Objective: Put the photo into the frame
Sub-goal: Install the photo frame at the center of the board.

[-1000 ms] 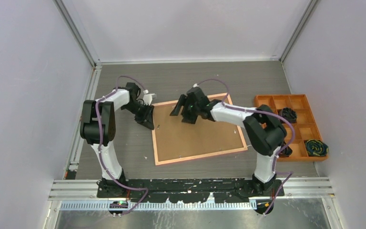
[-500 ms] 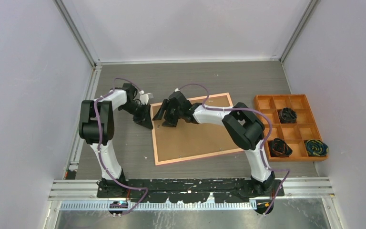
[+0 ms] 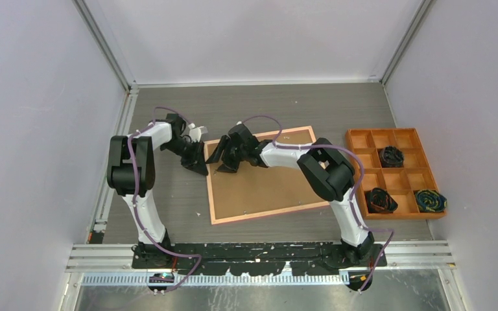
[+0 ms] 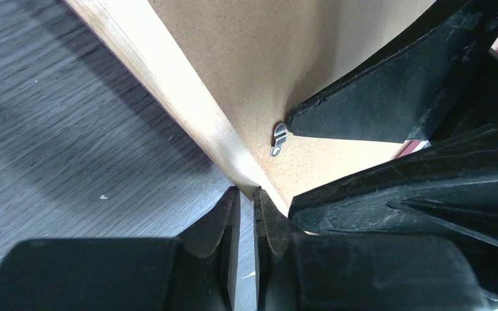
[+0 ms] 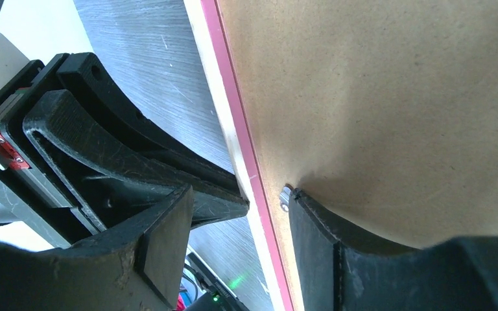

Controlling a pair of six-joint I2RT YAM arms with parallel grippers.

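Observation:
The frame lies back-up on the table, and a brown backing board fills it. The photo is hidden. My left gripper is at the frame's left edge near the far corner. In the left wrist view it is nearly shut, with the light wooden edge pinched between its tips. My right gripper is open astride that edge. One of its fingers rests on the board and touches a small metal clip. The other hangs over the table beside the left gripper's fingers.
An orange compartment tray stands at the right, with dark coiled items in three of its cells. Enclosure walls ring the table on the left, back and right. The two grippers almost touch at the frame's left edge.
My right gripper moved left across the backing board to the frame's left edge and narrowed. My left gripper closed on the frame's edge and stayed by the corner.

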